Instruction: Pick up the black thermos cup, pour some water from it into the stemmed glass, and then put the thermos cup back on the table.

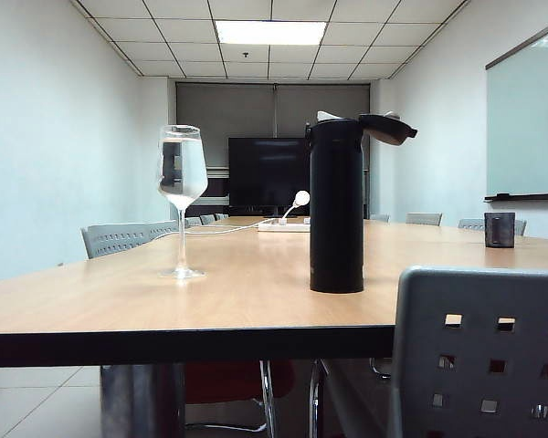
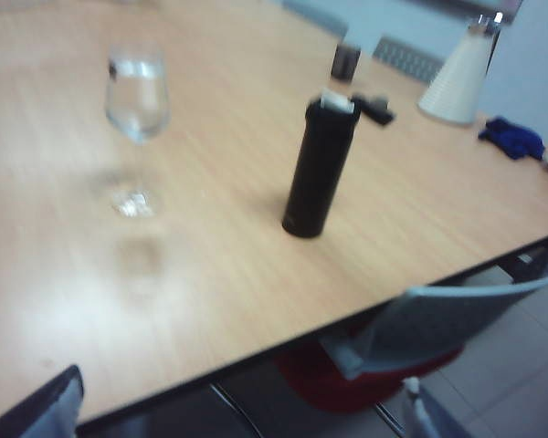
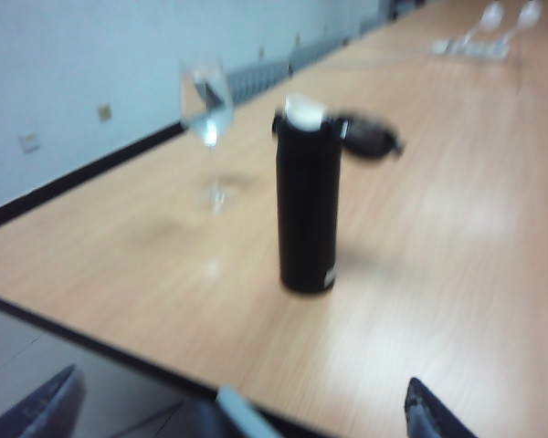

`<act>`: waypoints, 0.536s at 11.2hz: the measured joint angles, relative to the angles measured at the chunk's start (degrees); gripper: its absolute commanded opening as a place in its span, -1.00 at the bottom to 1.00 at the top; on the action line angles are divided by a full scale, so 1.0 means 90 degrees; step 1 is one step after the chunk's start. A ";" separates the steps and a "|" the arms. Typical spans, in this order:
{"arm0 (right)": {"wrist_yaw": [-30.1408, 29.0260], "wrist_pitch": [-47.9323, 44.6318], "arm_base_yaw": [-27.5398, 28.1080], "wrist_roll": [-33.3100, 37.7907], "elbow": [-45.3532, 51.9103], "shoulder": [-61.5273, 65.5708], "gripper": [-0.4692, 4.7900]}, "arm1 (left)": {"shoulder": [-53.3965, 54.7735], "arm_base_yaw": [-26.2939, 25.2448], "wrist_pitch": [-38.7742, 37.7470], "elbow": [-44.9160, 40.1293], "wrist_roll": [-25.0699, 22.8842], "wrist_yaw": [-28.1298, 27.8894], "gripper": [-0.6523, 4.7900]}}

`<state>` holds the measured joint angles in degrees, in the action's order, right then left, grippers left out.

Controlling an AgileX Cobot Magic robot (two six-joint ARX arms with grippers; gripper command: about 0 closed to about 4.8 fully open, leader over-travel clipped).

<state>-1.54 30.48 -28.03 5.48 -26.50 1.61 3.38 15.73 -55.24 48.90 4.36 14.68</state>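
The black thermos cup (image 1: 336, 205) stands upright on the table (image 1: 210, 306), flip lid hinged open, pale spout showing. Left of it and apart stands the stemmed glass (image 1: 182, 173), holding some water. Neither gripper appears in the exterior view. In the left wrist view my left gripper (image 2: 237, 401) is open and empty, back over the table's near edge, well short of the thermos cup (image 2: 320, 169) and glass (image 2: 137, 96). My right gripper (image 3: 242, 397) is also open and empty, over the table edge, away from the thermos cup (image 3: 306, 210) and glass (image 3: 206, 109).
A small dark square cup (image 1: 499, 230) sits at the far right of the table. A power strip with a white cable (image 1: 283, 224) lies further back. A grey chair back (image 1: 479, 356) stands at the near edge. A white cone-shaped object (image 2: 458, 78) and blue cloth (image 2: 511, 137) lie beyond.
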 measured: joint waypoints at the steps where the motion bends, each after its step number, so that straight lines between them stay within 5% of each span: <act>1: 0.0000 -0.0053 0.0000 0.0158 0.0223 -0.0019 1.00 | 0.0000 0.0000 0.0097 -0.0209 0.0104 0.0075 1.00; 3: 0.0000 -0.0753 0.0000 0.0527 0.1134 -0.0039 1.00 | 0.0010 0.0000 0.1112 -0.1508 0.0651 0.0614 1.00; 6: 0.0029 -0.1503 0.0000 0.0729 0.2042 -0.0056 1.00 | 0.0019 0.0000 0.3157 -0.3155 0.0889 0.0510 1.00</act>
<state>-1.28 16.95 -28.03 12.03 -8.12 1.10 3.55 15.73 -26.83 20.51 12.36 19.27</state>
